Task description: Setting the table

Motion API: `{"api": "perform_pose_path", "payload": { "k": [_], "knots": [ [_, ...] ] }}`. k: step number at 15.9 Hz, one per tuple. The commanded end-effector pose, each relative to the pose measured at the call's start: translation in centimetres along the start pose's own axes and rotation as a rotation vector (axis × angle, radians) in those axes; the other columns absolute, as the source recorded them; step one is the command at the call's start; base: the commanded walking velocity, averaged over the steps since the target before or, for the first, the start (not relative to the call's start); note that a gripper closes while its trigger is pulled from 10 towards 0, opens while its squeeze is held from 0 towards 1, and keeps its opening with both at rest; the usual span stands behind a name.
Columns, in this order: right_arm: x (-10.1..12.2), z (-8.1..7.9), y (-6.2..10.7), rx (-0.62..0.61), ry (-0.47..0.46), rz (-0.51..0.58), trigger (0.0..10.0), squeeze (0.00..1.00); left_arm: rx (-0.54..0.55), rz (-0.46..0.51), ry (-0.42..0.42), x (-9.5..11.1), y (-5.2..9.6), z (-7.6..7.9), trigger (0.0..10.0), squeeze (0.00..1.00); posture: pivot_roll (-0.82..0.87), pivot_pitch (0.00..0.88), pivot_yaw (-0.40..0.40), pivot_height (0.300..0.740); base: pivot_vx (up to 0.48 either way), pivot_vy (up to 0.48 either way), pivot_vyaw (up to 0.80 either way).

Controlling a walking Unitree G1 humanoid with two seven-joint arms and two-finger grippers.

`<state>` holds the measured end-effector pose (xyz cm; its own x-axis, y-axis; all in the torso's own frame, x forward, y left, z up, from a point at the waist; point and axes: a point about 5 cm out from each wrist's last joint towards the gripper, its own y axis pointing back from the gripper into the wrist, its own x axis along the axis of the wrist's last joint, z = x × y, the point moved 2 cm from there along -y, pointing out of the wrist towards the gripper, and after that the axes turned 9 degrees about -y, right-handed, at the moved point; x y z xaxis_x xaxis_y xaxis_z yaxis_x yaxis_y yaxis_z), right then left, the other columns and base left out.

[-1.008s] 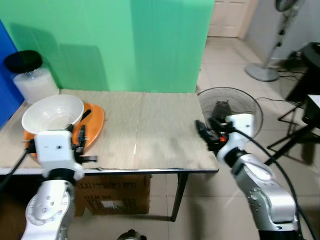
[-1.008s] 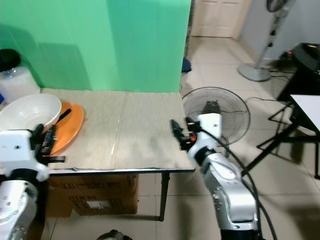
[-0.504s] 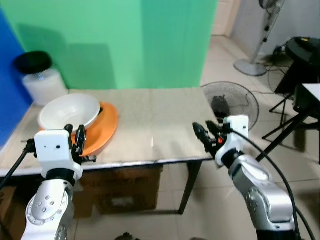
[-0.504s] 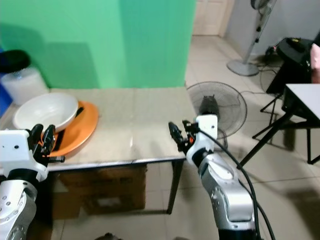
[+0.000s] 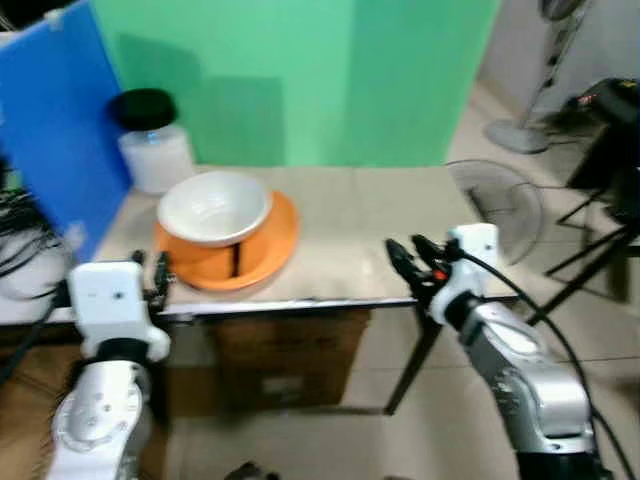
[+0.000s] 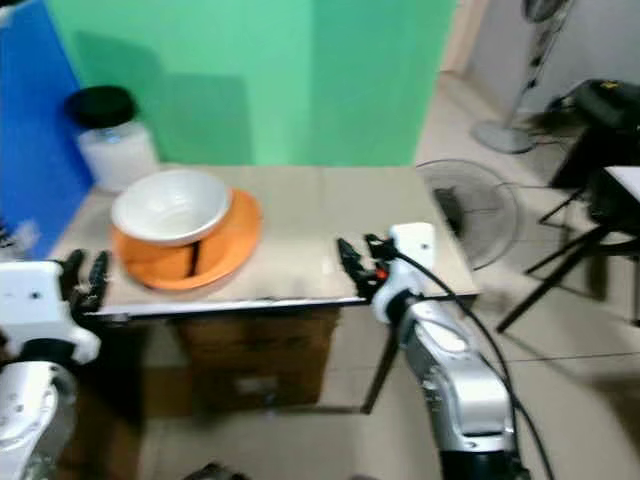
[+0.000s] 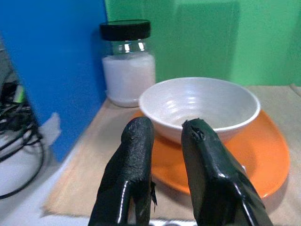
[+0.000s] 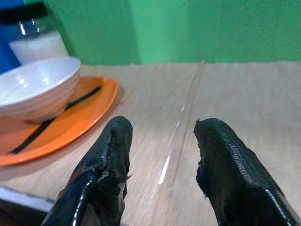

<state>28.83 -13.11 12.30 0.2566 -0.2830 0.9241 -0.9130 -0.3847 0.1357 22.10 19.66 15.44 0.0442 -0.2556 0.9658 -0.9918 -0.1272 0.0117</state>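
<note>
A white bowl (image 5: 215,205) sits on an orange plate (image 5: 272,232) at the left part of the beige table (image 5: 350,250). A black utensil (image 8: 51,120) lies on the plate, partly under the bowl. Behind them stands a jar (image 5: 155,150) of white grains with a black lid. My left gripper (image 5: 160,275) hovers at the table's front left edge, pointing at the bowl, its fingers (image 7: 136,141) slightly apart and holding nothing. At the front edge right of the plate, my right gripper (image 5: 408,252) is open and empty, its fingers (image 8: 113,141) spread over bare tabletop.
A blue board (image 5: 60,130) stands left of the table, a green backdrop (image 5: 300,80) behind it. A cardboard box (image 5: 290,350) sits under the table. Cables (image 5: 20,240) lie at far left. A floor fan (image 5: 505,205) and black stands (image 5: 610,150) are to the right.
The whole picture has slid to the right, so the camera has turned left; bowl and plate now sit nearer the middle. Both grippers keep their pose at the table's front edge.
</note>
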Motion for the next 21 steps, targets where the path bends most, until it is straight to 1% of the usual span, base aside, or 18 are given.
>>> {"api": "perform_pose_path", "payload": {
  "k": [1, 2, 4, 5, 8, 11, 14, 17, 21],
  "knots": [
    [-0.3, -0.4, -0.2, 0.023, -0.023, -0.015, 10.0, 0.0, 0.019, 0.001, -0.027, 0.3, 0.1, -0.5, 10.0, 0.0, 0.02, 0.017, -0.009, 0.74, 0.0, 0.0, 0.0],
    [-0.3, -0.4, -0.2, 0.025, -0.022, -0.013, 10.0, 0.0, 0.021, -0.007, -0.028, 0.2, 0.1, -0.6, 10.0, 0.0, 0.03, 0.016, -0.009, 0.74, 0.0, 0.0, 0.0],
    [-0.1, -0.6, -0.4, 0.029, 0.025, -0.011, 10.0, 0.0, 0.029, 0.006, -0.027, 0.3, 0.0, -0.9, 10.0, 0.0, 0.03, 0.013, -0.007, 0.74, 0.0, 0.0, 0.0],
    [-0.1, -0.7, -0.6, 0.033, 0.025, -0.011, 10.0, 0.0, 0.033, 0.007, -0.022, 0.4, -0.1, -1.0, 10.0, 0.0, 0.03, 0.011, -0.005, 0.74, 0.274, 0.0, 0.0],
    [0.2, -0.7, -1.0, 0.033, 0.025, -0.005, 10.0, 0.0, 0.03, 0.01, -0.023, 0.5, -0.3, -1.0, 10.0, 0.0, 0.03, 0.011, -0.004, 0.74, 0.316, 0.0, 0.56],
    [0.2, -1.1, -1.4, 0.055, 0.03, -0.01, 10.0, 0.0, 0.026, 0.008, -0.023, 0.6, -0.4, -0.9, 10.0, 0.0, 0.03, 0.016, -0.005, 0.74, 0.322, 0.0, 0.76],
    [0.3, -0.9, -1.7, 0.049, 0.001, -0.004, 10.0, 0.0, 0.015, 0.008, -0.028, 0.6, -0.4, -0.9, 10.0, 0.0, 0.04, 0.018, -0.004, 0.74, 0.321, 0.0, 0.0],
    [1.0, -0.7, -2.0, 0.037, 0.009, 0.01, 10.0, 0.0, -0.026, 0.011, -0.024, 0.6, -0.7, -0.5, 10.0, 0.0, 0.03, 0.017, -0.005, 0.74, 0.32, 0.0, 0.0],
    [2.1, -0.8, -2.4, 0.045, 0.029, 0.028, 10.0, 0.0, -0.08, 0.011, -0.022, 0.5, -0.9, 0.1, 10.0, 0.0, 0.02, 0.018, -0.006, 0.74, 0.311, 0.0, 0.0]
  ]
}}
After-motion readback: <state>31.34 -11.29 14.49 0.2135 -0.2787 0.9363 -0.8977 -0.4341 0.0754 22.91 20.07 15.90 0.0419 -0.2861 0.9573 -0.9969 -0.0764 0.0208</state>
